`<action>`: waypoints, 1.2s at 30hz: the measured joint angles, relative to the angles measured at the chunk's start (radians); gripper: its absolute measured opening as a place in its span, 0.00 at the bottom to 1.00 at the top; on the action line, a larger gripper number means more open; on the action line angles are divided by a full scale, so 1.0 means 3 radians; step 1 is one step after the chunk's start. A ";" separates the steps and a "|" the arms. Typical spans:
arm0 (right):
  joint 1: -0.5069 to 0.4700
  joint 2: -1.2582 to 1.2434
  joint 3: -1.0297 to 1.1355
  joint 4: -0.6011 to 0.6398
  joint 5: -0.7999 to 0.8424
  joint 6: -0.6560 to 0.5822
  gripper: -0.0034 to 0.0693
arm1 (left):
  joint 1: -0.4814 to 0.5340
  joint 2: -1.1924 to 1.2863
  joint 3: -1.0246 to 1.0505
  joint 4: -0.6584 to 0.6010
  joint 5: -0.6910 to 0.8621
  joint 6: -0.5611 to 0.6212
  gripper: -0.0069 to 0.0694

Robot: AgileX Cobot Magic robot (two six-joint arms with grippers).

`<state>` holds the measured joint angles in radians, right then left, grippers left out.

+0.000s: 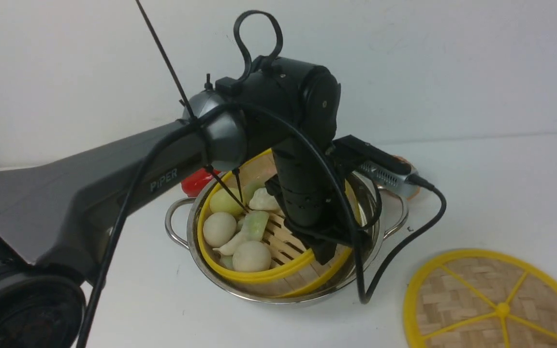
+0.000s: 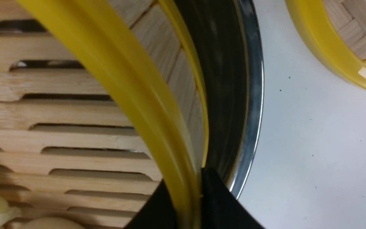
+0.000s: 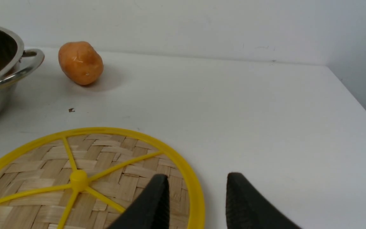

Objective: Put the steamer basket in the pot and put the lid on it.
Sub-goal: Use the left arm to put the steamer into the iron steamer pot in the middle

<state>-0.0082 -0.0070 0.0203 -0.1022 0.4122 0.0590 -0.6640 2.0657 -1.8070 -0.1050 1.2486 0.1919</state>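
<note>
The steamer basket (image 1: 259, 241), with a yellow rim, slatted floor and pale dumplings and buns, sits inside the shiny steel pot (image 1: 278, 296) and looks tilted. My left gripper (image 1: 328, 252) reaches down from above and is shut on the basket's right-hand rim. In the left wrist view the jaws (image 2: 189, 194) pinch the basket rim (image 2: 132, 89) just inside the pot wall (image 2: 253, 111). The lid (image 1: 496, 304), a flat woven disc with yellow spokes, lies on the table right of the pot. My right gripper (image 3: 197, 181) is part open, off to the side of the lid.
An orange potato-like toy (image 3: 80, 63) lies behind the pot near its handle (image 3: 30, 60). A red object (image 1: 196, 181) shows behind the left arm. A wall stands at the back. The table's right edge (image 3: 354, 95) is far from the lid.
</note>
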 joint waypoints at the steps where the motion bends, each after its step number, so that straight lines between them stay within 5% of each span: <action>1: 0.0000 0.0000 0.0000 0.0000 0.0000 0.0000 0.38 | -0.0012 0.0010 0.0000 0.0003 -0.0003 0.0004 0.15; 36: 0.0000 0.0000 0.0000 0.0000 0.0000 0.0000 0.38 | -0.0033 0.0111 -0.0060 0.0051 -0.0029 0.0059 0.15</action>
<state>-0.0082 -0.0070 0.0203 -0.1022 0.4122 0.0590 -0.6738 2.0990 -1.8250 -0.0897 1.2399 0.2097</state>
